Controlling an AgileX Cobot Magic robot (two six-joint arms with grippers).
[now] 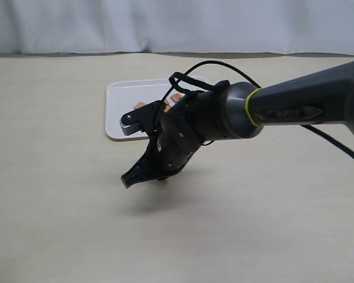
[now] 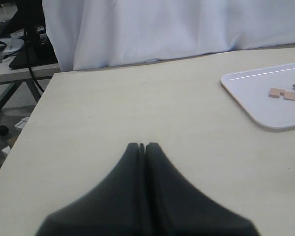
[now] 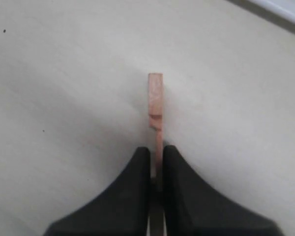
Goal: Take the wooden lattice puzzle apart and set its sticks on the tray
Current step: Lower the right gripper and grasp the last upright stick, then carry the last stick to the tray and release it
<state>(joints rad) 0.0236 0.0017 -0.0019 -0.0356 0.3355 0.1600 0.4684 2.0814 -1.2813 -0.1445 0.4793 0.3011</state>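
My right gripper (image 3: 156,150) is shut on one reddish-brown notched stick (image 3: 156,98), seen edge-on and pointing out over the bare tabletop. In the exterior view this gripper (image 1: 128,178) hangs low over the table just in front of the white tray (image 1: 121,112), and the arm hides most of the tray. Loose sticks (image 1: 140,105) lie on the tray; the left wrist view shows them as separate pieces (image 2: 276,92). No assembled lattice puzzle is in view. My left gripper (image 2: 144,145) is shut and empty over the table, with the tray (image 2: 255,98) off to one side.
The beige table (image 1: 59,206) runs to a white curtain (image 1: 165,23) at the back. The left wrist view shows the table's edge (image 2: 39,98), with a dark stand and cables (image 2: 29,39) beyond it.
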